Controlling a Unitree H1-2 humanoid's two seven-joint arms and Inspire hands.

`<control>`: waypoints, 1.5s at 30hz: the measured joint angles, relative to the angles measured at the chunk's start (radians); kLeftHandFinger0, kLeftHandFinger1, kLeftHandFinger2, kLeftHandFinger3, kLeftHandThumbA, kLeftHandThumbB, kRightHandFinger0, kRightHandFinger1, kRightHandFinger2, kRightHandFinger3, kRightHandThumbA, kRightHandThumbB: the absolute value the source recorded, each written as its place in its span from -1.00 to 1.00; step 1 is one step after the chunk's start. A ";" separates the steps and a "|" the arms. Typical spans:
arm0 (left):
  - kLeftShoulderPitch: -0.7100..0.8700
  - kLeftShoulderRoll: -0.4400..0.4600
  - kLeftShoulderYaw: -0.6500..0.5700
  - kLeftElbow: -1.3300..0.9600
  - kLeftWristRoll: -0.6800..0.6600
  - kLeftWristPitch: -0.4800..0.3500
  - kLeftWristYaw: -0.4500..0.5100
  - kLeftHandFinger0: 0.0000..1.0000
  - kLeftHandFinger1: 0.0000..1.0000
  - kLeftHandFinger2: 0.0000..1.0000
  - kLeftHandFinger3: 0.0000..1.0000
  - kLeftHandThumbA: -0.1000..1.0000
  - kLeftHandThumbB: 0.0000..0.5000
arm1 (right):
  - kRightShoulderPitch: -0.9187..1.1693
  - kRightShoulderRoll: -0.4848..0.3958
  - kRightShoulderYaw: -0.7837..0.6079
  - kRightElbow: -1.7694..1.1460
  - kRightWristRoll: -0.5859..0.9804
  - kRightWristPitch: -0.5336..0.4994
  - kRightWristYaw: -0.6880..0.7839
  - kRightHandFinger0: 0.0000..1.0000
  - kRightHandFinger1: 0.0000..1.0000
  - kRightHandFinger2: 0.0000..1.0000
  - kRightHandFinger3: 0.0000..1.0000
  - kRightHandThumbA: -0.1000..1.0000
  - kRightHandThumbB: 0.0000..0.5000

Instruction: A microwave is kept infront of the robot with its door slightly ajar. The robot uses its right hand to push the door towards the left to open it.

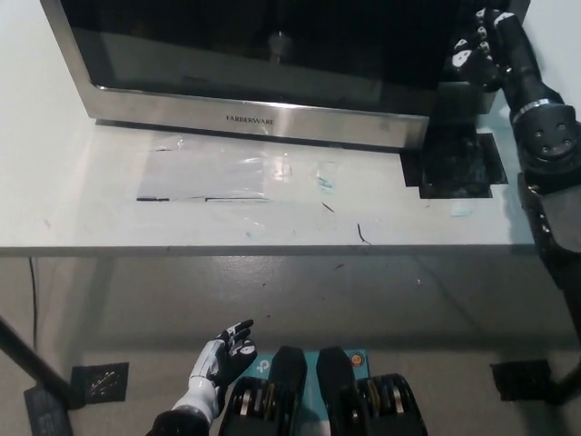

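A silver Farberware microwave (245,109) with a dark glass door stands on the white table (91,209); the door's free right end (413,127) juts a little toward me. My black right hand (479,50) is at the microwave's upper right, fingers apart, against the dark panel just right of the door's end. Whether it touches the door I cannot tell. The black right arm (545,145) runs down the right side of the picture. My white left hand (222,359) hangs low below the table edge, fingers apart, holding nothing.
A black mat (458,168) lies under the microwave's right front corner. Clear tape patches (272,173) mark the table in front of the door. The table's front edge (272,250) crosses the middle of the picture, with floor below.
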 measured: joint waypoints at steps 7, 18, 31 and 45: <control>-0.002 0.000 -0.001 0.000 0.000 0.000 -0.008 0.91 0.87 0.91 0.66 -0.60 -0.26 | -0.006 0.014 0.018 0.008 -0.025 -0.018 -0.010 -0.54 -0.45 -0.28 -0.02 -0.59 -0.22; -0.010 0.001 0.002 0.004 0.000 -0.001 -0.008 0.88 0.81 0.81 0.55 -0.59 -0.17 | 0.177 0.050 0.015 -0.296 -0.021 0.003 -0.010 -0.56 -0.40 -0.17 0.17 -0.61 -0.31; -0.010 0.001 0.003 0.006 0.000 0.002 -0.008 0.83 0.82 0.84 0.60 -0.62 -0.20 | 0.512 0.117 0.086 -0.791 0.003 0.047 0.038 -0.30 -0.28 -0.11 0.25 -0.72 -0.41; -0.032 0.001 0.005 0.022 0.000 0.000 -0.008 0.81 0.80 0.81 0.55 -0.63 -0.23 | 0.767 0.207 0.180 -1.123 0.095 0.097 0.141 -0.37 -0.31 -0.12 0.19 -0.66 -0.40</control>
